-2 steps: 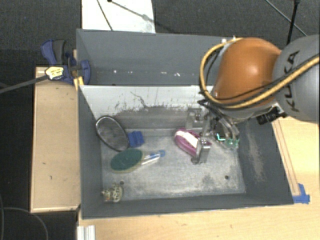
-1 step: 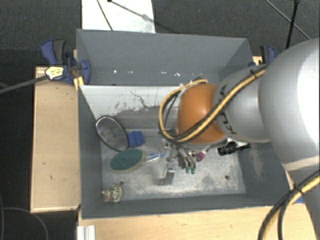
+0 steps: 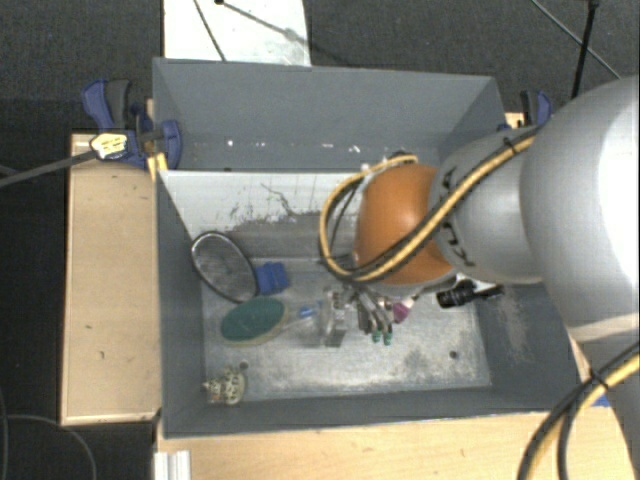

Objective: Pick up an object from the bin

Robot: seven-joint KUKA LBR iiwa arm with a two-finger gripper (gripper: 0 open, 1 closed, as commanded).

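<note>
bin [image 3: 330,118] of grey metal, seen from above, fills the middle of the frame. a large silver robot arm [image 3: 570,188] reaches in from the right, with a rounded orange cover [image 3: 395,223] at its wrist and yellow and black cables looped around it. below the cover, the gripper [image 3: 355,323] hangs low over the centre of the bin floor. i cannot tell whether it is open or closed, nor whether anything is in it. a small pink thing [image 3: 402,312] lies just beside it on the right. to its left lies a flat green oval pad [image 3: 252,320]. further up and left are a blue block [image 3: 272,278] and a round metal strainer [image 3: 222,265]. a small beige tangle [image 3: 227,386] sits in the lower left corner.
</note>
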